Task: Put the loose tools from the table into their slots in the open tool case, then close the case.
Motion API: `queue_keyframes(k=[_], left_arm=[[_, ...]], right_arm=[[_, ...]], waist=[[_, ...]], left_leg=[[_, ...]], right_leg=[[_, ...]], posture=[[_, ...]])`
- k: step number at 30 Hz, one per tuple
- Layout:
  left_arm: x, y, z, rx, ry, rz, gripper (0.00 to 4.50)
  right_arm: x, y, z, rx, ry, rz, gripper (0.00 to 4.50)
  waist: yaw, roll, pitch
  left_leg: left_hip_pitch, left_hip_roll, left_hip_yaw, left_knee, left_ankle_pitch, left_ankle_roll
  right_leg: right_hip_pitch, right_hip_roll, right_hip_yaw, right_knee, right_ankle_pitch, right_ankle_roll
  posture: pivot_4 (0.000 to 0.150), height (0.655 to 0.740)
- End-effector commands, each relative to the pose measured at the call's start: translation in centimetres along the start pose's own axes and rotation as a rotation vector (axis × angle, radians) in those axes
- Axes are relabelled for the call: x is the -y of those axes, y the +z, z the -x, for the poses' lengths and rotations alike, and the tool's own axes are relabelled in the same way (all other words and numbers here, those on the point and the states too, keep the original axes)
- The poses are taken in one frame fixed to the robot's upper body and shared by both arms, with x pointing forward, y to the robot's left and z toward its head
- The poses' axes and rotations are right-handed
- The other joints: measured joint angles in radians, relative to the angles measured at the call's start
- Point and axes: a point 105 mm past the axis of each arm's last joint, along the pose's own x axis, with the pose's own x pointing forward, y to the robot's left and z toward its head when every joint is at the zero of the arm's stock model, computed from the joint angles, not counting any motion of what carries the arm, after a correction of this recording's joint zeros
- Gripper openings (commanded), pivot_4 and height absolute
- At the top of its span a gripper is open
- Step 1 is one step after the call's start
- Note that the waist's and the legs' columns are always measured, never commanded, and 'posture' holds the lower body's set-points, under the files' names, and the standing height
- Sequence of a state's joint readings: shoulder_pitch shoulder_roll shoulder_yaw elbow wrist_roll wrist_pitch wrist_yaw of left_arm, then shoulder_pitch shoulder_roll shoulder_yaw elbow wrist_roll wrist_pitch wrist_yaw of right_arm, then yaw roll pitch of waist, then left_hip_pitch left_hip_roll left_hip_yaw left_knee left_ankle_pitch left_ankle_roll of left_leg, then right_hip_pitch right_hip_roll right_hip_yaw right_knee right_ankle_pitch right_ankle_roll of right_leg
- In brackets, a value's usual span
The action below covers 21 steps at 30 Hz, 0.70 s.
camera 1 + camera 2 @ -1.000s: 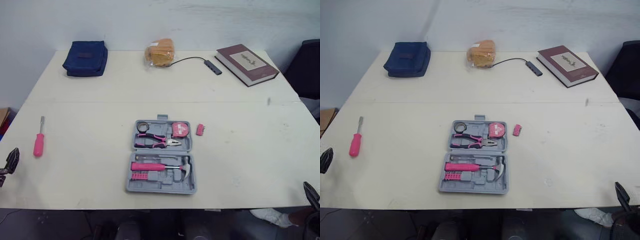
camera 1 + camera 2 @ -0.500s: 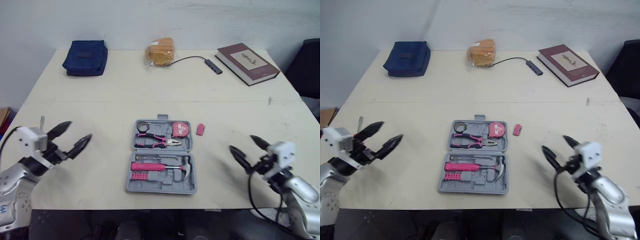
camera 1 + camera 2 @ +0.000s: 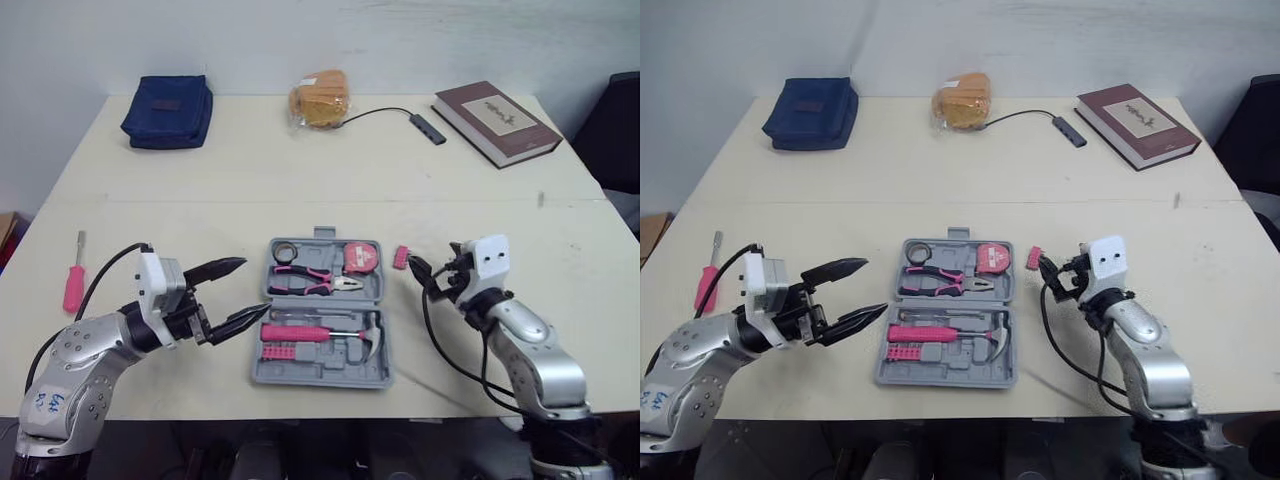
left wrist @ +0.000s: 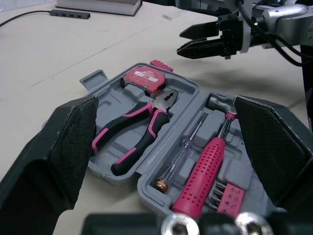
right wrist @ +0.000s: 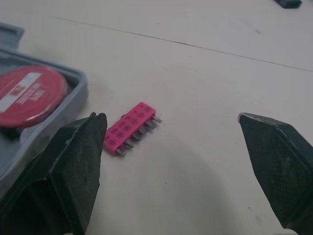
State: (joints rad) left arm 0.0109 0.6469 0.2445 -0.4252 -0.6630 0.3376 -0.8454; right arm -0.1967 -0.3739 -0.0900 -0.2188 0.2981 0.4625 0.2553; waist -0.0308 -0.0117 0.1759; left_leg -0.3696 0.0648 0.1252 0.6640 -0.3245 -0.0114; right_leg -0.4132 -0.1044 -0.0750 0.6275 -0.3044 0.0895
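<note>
The open grey tool case [image 3: 300,377] lies mid-table, holding pink-handled pliers [image 3: 312,281], a tape measure [image 3: 361,258] and a hammer [image 3: 318,333]. A loose pink bit holder [image 3: 400,258] lies on the table just right of the case. A loose pink screwdriver [image 3: 75,285] rests near the table's left edge. My left gripper [image 3: 250,287] is open at the case's left side, fingers pointing at it. My right gripper [image 3: 420,273] is open just right of the bit holder [image 5: 129,128], which lies before its left finger with nothing held.
Along the far edge sit a blue pouch [image 3: 168,100], a bagged bun [image 3: 320,100], a USB hub on a cable [image 3: 425,130] and a dark red book [image 3: 497,112]. A seam [image 3: 200,203] crosses the table behind the case.
Both arms have come up from the table's near corners and in toward the case. The left gripper now reaches its left side, the right gripper the bit holder.
</note>
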Motion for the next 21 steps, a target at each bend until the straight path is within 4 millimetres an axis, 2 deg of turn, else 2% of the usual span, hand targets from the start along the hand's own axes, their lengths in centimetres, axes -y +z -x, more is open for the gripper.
queue_keyframes(k=[1, 5, 13, 21], left_arm=[[0.9, 0.8, -0.5, 0.026, -0.046, -0.021, 4.48], [1.5, 0.8, -0.6, 0.023, -0.075, -0.019, 4.48], [1.9, 0.5, -1.0, 0.018, -0.098, -0.021, 4.48], [2.0, 0.3, -0.8, 0.007, -0.096, -0.021, 4.48]], right_arm=[[0.3, 0.6, -1.1, 0.008, -0.079, 0.026, 4.50], [-0.4, 1.1, -1.8, 0.028, -0.084, 0.004, 4.50], [-1.7, -0.4, -2.5, -0.028, -0.094, 0.016, 4.50], [-2.6, -1.5, -2.3, -0.080, -0.088, 0.017, 4.50]], waist=[[0.000, 0.000, 0.000], [0.000, 0.000, 0.000], [-0.001, 0.000, 0.000], [-0.001, 0.000, 0.000]], left_leg=[[0.000, 0.000, 0.000, 0.000, 0.000, 0.000], [-0.001, 0.000, 0.000, 0.000, 0.000, 0.000], [-0.001, 0.000, 0.000, 0.000, 0.000, 0.001], [-0.001, 0.001, -0.001, 0.000, -0.001, 0.002]], right_leg=[[0.000, 0.000, 0.000, 0.000, 0.000, 0.000], [0.000, 0.000, 0.000, 0.000, 0.000, 0.000], [0.000, 0.000, 0.000, -0.001, 0.000, 0.000], [0.000, 0.000, 0.000, 0.000, 0.000, 0.000]], posture=[[0.150, 0.7400], [0.150, 0.7400], [0.150, 0.7400], [0.150, 0.7400]])
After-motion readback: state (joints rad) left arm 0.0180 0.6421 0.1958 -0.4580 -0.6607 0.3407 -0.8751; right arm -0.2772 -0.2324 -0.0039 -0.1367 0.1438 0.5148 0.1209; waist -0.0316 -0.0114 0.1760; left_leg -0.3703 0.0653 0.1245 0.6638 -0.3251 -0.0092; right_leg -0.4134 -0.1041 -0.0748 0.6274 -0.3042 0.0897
